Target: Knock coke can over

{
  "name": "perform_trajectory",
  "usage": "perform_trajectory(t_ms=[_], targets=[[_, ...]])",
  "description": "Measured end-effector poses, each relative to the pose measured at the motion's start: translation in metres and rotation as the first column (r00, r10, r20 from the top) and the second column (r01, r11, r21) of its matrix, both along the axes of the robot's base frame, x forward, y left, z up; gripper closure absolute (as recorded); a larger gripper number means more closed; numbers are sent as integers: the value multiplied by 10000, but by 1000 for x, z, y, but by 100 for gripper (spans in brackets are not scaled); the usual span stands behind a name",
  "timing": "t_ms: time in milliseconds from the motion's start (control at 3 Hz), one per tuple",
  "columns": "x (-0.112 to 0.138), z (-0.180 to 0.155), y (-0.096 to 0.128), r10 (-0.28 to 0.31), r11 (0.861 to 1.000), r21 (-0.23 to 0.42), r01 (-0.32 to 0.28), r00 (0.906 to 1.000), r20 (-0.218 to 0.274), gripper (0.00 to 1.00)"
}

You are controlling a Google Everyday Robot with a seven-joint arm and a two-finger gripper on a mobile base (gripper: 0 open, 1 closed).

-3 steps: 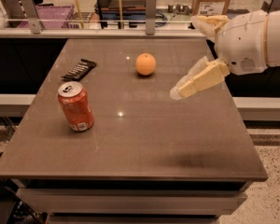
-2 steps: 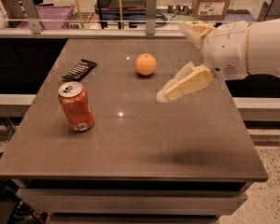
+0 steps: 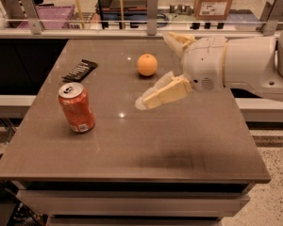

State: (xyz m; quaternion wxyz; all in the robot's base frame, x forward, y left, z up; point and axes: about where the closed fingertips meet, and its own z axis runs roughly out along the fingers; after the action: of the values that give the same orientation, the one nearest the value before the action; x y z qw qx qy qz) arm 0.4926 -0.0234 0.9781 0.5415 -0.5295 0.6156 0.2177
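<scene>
The coke can [image 3: 76,108], orange-red with a silver top, stands upright on the left part of the brown table [image 3: 179,145]. My gripper [image 3: 155,69] hangs above the table's middle, to the right of the can and well apart from it. Its cream fingers are spread open and hold nothing. The lower finger [image 3: 162,93] points down-left toward the can, and the upper finger [image 3: 178,39] points toward the far edge. The white arm [image 3: 245,65] comes in from the right.
A round orange [image 3: 147,64] lies on the table just behind the gripper. A flat black snack bar wrapper [image 3: 79,70] lies behind the can at the left. A railing [image 3: 151,13] and shelves with boxes run beyond the far edge.
The arm and gripper have moved left across the table toward the can. The can, orange and wrapper have not moved.
</scene>
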Motion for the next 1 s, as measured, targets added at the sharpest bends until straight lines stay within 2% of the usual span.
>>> perform_trajectory(t_ms=[667,1000], targets=[[6,-24,29,226,9939,1081,-215,9997,-97,0],[12,-35,50,683,9841,1652,-656,9976,-104,0]])
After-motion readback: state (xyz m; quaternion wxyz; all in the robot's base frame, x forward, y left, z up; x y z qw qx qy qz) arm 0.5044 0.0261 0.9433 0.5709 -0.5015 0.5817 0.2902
